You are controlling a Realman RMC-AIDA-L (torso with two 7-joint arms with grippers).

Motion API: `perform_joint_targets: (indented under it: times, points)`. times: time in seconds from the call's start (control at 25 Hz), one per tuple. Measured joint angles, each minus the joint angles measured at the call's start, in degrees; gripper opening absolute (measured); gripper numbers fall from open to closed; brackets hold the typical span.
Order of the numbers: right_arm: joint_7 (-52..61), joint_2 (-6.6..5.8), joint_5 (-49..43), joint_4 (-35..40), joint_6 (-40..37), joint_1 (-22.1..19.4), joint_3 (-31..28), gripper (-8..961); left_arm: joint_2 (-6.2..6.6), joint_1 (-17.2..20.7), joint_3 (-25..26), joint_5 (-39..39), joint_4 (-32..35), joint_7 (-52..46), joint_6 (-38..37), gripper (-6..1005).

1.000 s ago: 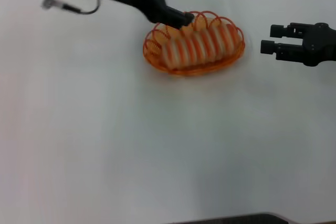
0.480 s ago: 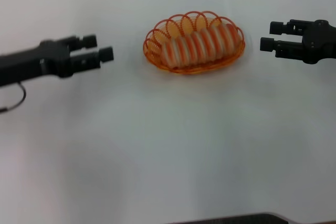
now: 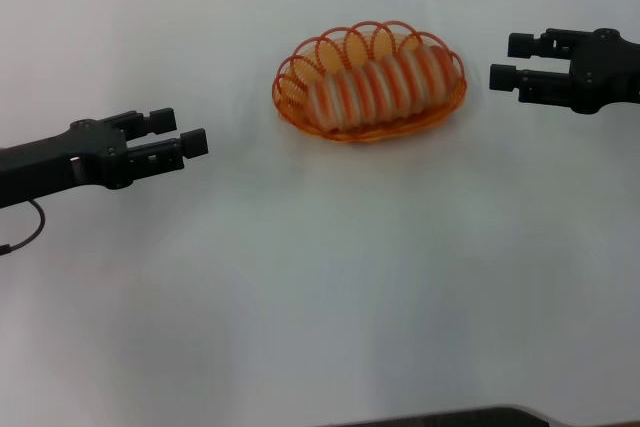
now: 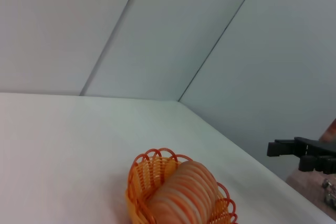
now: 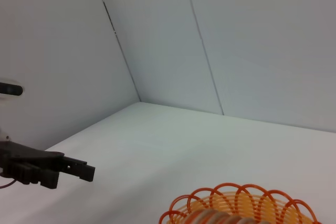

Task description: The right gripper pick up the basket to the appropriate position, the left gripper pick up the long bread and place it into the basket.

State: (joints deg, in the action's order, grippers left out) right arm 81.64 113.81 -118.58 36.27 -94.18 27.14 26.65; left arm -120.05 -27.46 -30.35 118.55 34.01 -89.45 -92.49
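Reading this as placement done: you've got the long bread [image 3: 378, 86] lying inside the basket [image 3: 290, 97], so from here the job looks finished bar parking the arms.

Left gripper [image 3: 180, 134]: empty, fingers parted with a modest gap, tips aimed toward the basket. It hangs over the bare table [image 3: 320, 287], well apart from the basket. From this claw the basket lies ahead of the fingertips and off to the far side.

Right gripper [image 3: 518, 60]: also empty, fingers spread with clear daylight between them, tips pointing at the basket's near end. It sits near the rim but not touching. This is your nearer arm.

Key relation: the bread's long axis runs along the basket's long axis, roughly on the line between the two claws, tilted so the end by the right gripper sits farther from the robot's body. Each claw therefore faces an end of the loaf, not its flank.

Left wrist view confirms the loaf [image 4: 184, 192] nested in the basket [image 4: 137, 179], with the right gripper [image 4: 289, 153] off beyond it. Right wrist view shows the looped basket rim [image 5: 231, 195], the top of the bread and the left gripper [image 5: 73, 171] far across the table.

If you need a re-seat, I'd judge the right arm has the shorter reach; approach from above, across the loaf's width.
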Motion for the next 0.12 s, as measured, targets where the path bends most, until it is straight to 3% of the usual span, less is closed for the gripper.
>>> perform_joint_targets:
  times: [0.12]
  points:
    - [0.0, 0.15, -0.03, -0.06, 0.06, 0.09, 0.05, 676, 0.12, -0.3, -0.02, 0.11, -0.02, -0.07, -0.22, 788]
